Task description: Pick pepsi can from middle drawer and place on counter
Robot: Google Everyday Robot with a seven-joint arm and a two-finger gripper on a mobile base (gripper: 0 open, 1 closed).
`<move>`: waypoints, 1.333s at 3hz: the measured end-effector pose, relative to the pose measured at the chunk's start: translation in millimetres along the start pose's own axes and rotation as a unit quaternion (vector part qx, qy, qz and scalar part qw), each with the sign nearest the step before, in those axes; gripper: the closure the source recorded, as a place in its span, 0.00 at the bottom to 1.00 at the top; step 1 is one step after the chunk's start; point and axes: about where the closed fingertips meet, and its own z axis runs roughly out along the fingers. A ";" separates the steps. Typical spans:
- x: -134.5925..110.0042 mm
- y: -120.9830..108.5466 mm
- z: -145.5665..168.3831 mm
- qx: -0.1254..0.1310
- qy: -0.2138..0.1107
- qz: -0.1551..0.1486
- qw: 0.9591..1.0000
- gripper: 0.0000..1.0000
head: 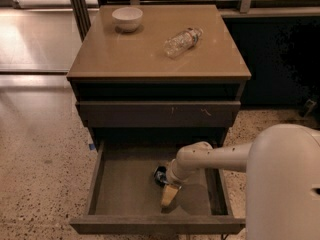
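Observation:
The middle drawer [125, 184] is pulled out at the bottom of the cabinet. The pepsi can [160, 175] shows as a small dark shape with a silver end on the drawer floor, right of center, partly hidden behind my wrist. My gripper [169, 196] is down inside the drawer, just in front and to the right of the can, pointing at the floor near the front wall. My white arm [215, 158] reaches in from the right. The tan counter [150, 54] tops the cabinet.
A white bowl [127, 18] stands at the counter's back left. A clear plastic water bottle [182, 40] lies on its side at the back right. A closed drawer front [157, 113] sits above the open one. My white body [285, 184] fills the lower right.

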 end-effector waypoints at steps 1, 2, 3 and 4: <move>1.0 0.2 2.9 -0.004 0.001 0.002 1.000 0.00; 1.0 0.2 3.0 -0.004 0.001 0.002 1.000 0.16; 1.0 0.3 3.0 -0.004 0.001 0.002 1.000 0.47; 1.0 0.3 3.0 -0.004 0.001 0.002 1.000 0.71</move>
